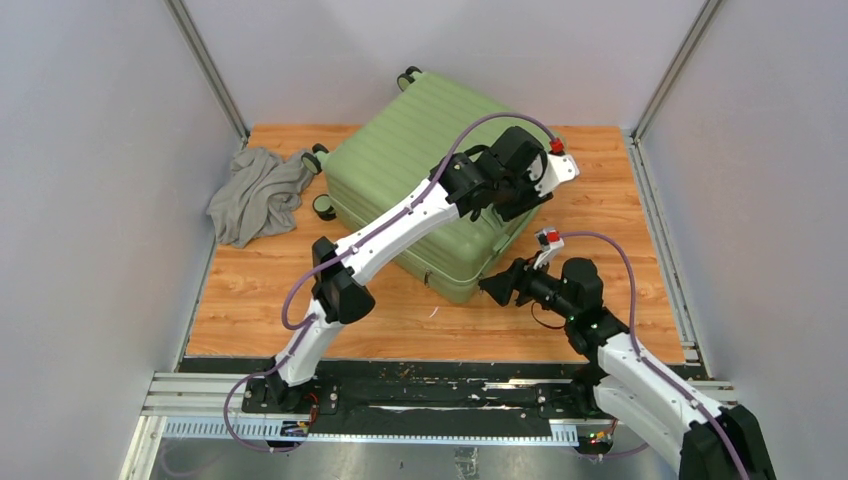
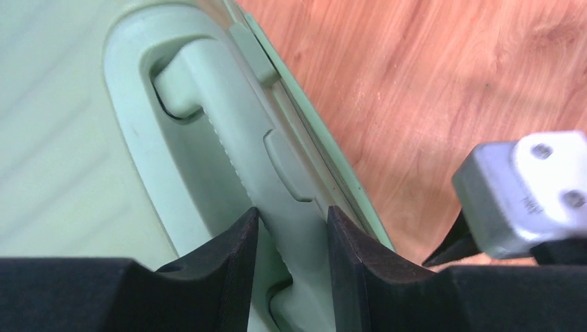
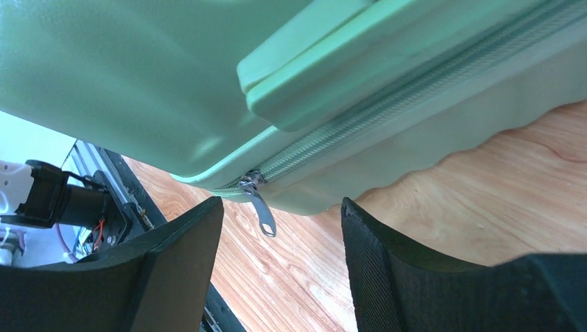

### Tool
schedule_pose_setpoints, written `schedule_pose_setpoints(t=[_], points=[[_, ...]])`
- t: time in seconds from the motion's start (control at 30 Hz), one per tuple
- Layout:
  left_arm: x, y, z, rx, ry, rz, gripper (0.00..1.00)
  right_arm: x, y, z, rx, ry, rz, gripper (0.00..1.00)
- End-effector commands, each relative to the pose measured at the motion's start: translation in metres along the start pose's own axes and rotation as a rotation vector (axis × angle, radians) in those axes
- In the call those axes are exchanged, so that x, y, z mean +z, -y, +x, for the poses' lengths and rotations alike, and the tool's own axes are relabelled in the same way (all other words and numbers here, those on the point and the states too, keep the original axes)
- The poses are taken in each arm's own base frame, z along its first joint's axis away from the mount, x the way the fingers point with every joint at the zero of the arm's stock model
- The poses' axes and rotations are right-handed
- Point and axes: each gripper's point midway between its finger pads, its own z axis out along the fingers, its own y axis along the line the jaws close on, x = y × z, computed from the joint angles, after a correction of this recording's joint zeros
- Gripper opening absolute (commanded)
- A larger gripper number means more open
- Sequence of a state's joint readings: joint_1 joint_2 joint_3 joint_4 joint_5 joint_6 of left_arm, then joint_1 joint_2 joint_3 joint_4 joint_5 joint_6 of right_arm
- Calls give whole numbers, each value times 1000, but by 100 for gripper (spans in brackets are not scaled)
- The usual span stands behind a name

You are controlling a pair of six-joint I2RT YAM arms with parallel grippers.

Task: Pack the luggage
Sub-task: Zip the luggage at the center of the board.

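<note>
Wooden table carries the closed green luggage and a crumpled grey cloth

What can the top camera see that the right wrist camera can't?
Only the top view shows the grey cloth and the wheels. The right wrist view shows the zipper pull, hanging free. Both show the green luggage, the wooden table and the open right tool.
</note>
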State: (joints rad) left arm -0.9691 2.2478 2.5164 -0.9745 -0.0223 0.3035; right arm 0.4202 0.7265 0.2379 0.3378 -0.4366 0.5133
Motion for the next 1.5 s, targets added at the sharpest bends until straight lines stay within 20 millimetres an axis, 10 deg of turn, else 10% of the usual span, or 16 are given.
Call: schedule_pose_setpoints(t=[0.0,0.07,0.17,0.33,0.53,0.8,1.03,1.17,1.47], points=[[-45,-93,-38,38,165,-285,0,9,-21,-10,-92,11,-139,67],[-61,-88,-45,25,195,-261,5,14,-27,-4,-110,-26,-165,66],[-94,-79,-46,-3,229,-224,63,20,-30,0,-116,-59,-173,64],[-156,-80,-22,-81,232,-145,99,24,-28,0,-119,-53,-161,54],[-190,-64,73,-15,124,-8,86,26,-37,6,-127,-77,-207,41],[-152,-4,203,60,-120,130,57,23,-32,18,-114,-71,-192,26],[-116,14,207,-55,-80,214,39,23,-25,12,-129,-40,-134,21],[-103,20,203,-128,-18,217,37,25,-15,13,-135,-34,-80,35],[-91,-4,186,-191,90,73,26,20,-9,-6,-192,70,-18,0]])
